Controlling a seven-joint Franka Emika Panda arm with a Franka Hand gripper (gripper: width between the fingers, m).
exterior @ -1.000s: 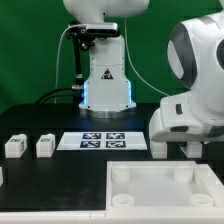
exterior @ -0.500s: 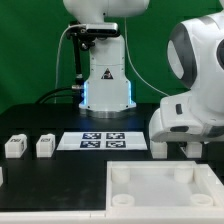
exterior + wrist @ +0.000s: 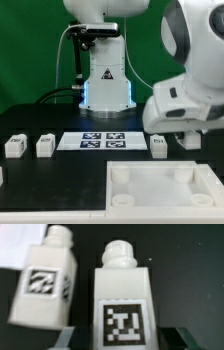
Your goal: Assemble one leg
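In the wrist view a white leg (image 3: 122, 303) with a black-and-white tag stands between my gripper's (image 3: 122, 340) two fingers, peg end pointing away. The fingers (image 3: 70, 339) sit against its two sides, shut on it. A second leg (image 3: 45, 280) lies tilted right beside it. In the exterior view my gripper (image 3: 186, 140) hangs just above the table at the right, mostly hidden by the arm, with one leg (image 3: 158, 146) showing next to it. The held leg is partly hidden there.
Two more legs (image 3: 14, 145) (image 3: 45, 146) stand at the exterior view's left. The marker board (image 3: 105, 140) lies in the middle. The large white tabletop (image 3: 160, 205) with round corner sockets fills the front. The robot base (image 3: 107, 80) stands behind.
The arm has risen and shifted toward the exterior view's left. The legs at the left, the marker board and the tabletop have not moved.
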